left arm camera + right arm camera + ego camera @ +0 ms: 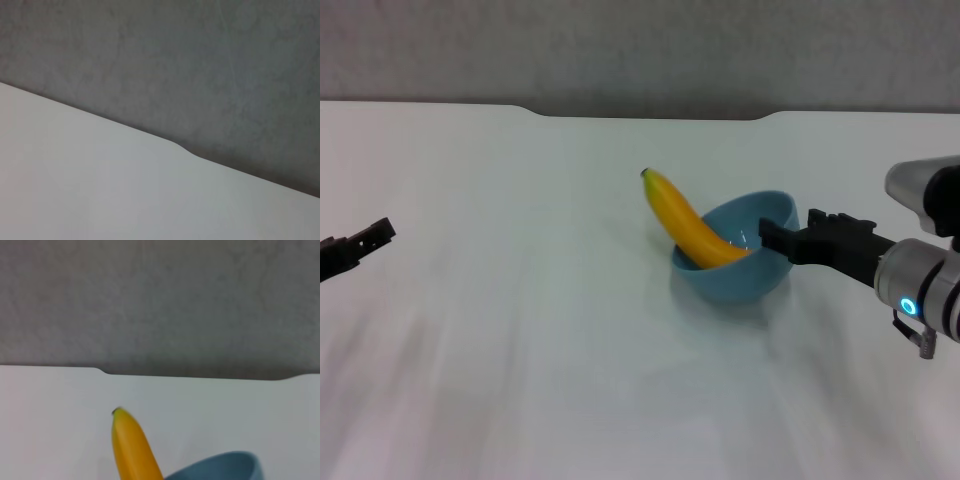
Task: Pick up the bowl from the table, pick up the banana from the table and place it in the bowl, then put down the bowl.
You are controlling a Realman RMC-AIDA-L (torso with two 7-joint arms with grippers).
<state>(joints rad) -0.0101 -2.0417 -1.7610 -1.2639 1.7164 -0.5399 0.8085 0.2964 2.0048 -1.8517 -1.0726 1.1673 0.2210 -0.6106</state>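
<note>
The light-blue bowl is right of the table's middle, tilted, with its rim raised on the right. The yellow banana lies in it, its dark tip sticking out over the far-left rim. My right gripper is shut on the bowl's right rim. In the right wrist view the banana and the bowl's rim show against the white table. My left gripper hovers at the far left, well apart from the bowl and holding nothing.
The white table fills the head view, with a shallow notch in its far edge and a grey wall behind. The left wrist view shows only the bare tabletop and the wall.
</note>
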